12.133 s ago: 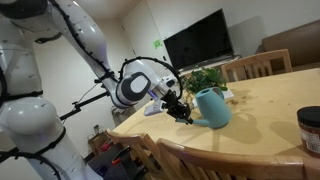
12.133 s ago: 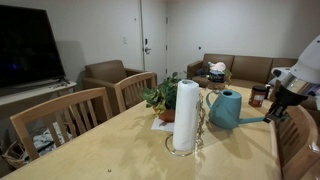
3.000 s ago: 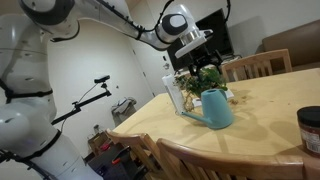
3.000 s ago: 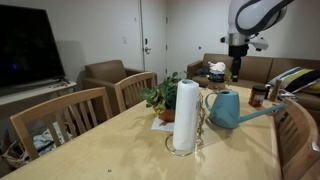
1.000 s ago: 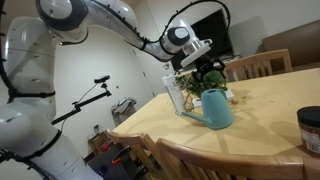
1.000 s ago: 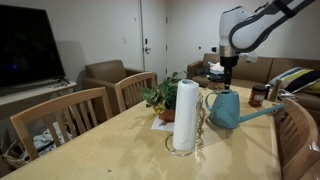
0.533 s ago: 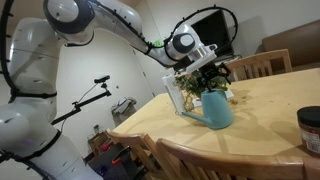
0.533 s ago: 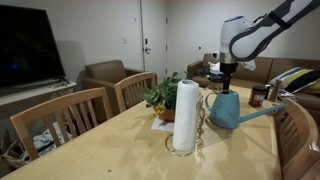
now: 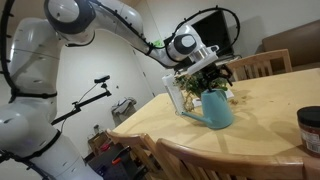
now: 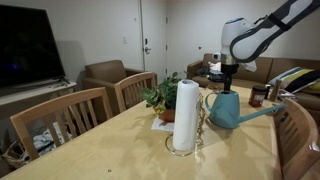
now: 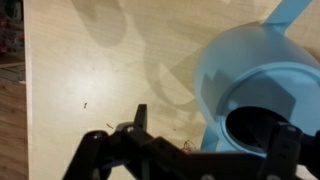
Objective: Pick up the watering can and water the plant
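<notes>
In an exterior view we see the teal watering can (image 9: 213, 108) standing on the surface (image 9: 275, 95) beside the plant (image 9: 203, 80); in an exterior view the arm (image 10: 250, 35) hangs over it; in the wrist view our fingers (image 11: 139, 118) spread wide above its open top, seemingly aligned to grasp the rim.

exterior views face the table (image 9: 272, 102) (image 10: 105, 150) from different sides; wrist view looks down

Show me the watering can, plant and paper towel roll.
watering can (image 10: 226, 112), in an exterior view, teal body.
plant (image 10: 160, 97), in an exterior view, green leaves.
paper towel roll (image 10: 185, 115), in an exterior view, white side.
</notes>
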Motion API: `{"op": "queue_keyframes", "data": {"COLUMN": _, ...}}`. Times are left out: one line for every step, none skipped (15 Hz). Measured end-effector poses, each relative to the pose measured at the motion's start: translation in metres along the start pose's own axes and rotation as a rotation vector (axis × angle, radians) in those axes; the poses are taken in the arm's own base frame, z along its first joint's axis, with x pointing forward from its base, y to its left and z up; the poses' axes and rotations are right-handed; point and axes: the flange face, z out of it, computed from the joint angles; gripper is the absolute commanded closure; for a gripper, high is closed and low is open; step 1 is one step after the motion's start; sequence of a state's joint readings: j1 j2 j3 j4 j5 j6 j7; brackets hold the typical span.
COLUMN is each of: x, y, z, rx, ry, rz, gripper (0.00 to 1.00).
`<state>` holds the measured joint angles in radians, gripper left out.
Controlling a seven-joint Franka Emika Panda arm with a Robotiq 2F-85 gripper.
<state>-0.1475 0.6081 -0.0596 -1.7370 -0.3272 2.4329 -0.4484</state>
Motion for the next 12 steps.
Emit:
{"op": "queue_keyframes", "data": {"x": 0.0000, "y": 0.0000, "z": 0.0000, "rx": 0.000, "ry": 0.000, "rz": 0.000, "gripper": 0.00}}
{"op": "queue_keyframes", "data": {"x": 0.0000, "y": -0.0001, "z": 0.0001, "rx": 0.000, "ry": 0.000, "rz": 0.000, "gripper": 0.00}}
{"op": "queue_keyframes", "data": {"x": 0.0000, "y": -0.0001, "z": 0.0001, "rx": 0.000, "ry": 0.000, "rz": 0.000, "gripper": 0.00}}
{"op": "queue_keyframes", "data": {"x": 0.0000, "y": -0.0001, "z": 0.0001, "rx": 0.000, "ry": 0.000, "rz": 0.000, "gripper": 0.00}}
{"op": "queue_keyframes", "data": {"x": 0.0000, "y": -0.0001, "z": 0.0001, "rx": 0.000, "ry": 0.000, "rz": 0.000, "gripper": 0.00}}
{"op": "queue_keyframes", "data": {"x": 0.0000, "y": -0.0002, "z": 0.0004, "rx": 0.000, "ry": 0.000, "rz": 0.000, "gripper": 0.00}}
{"op": "queue_keyframes", "data": {"x": 0.0000, "y": -0.0005, "z": 0.0010, "rx": 0.001, "ry": -0.001, "rz": -0.001, "gripper": 0.00}}
{"op": "queue_keyframes", "data": {"x": 0.0001, "y": -0.0010, "z": 0.0018, "rx": 0.002, "ry": -0.002, "rz": -0.001, "gripper": 0.00}}
{"op": "queue_keyframes", "data": {"x": 0.0004, "y": -0.0017, "z": 0.0026, "rx": 0.004, "ry": -0.002, "rz": -0.002, "gripper": 0.00}}
{"op": "queue_keyframes", "data": {"x": 0.0007, "y": -0.0026, "z": 0.0036, "rx": 0.006, "ry": -0.003, "rz": -0.002, "gripper": 0.00}}
{"op": "queue_keyframes", "data": {"x": 0.0010, "y": -0.0036, "z": 0.0048, "rx": 0.009, "ry": -0.003, "rz": -0.001, "gripper": 0.00}}
{"op": "queue_keyframes", "data": {"x": 0.0014, "y": -0.0042, "z": 0.0057, "rx": 0.011, "ry": -0.003, "rz": -0.001, "gripper": 0.00}}
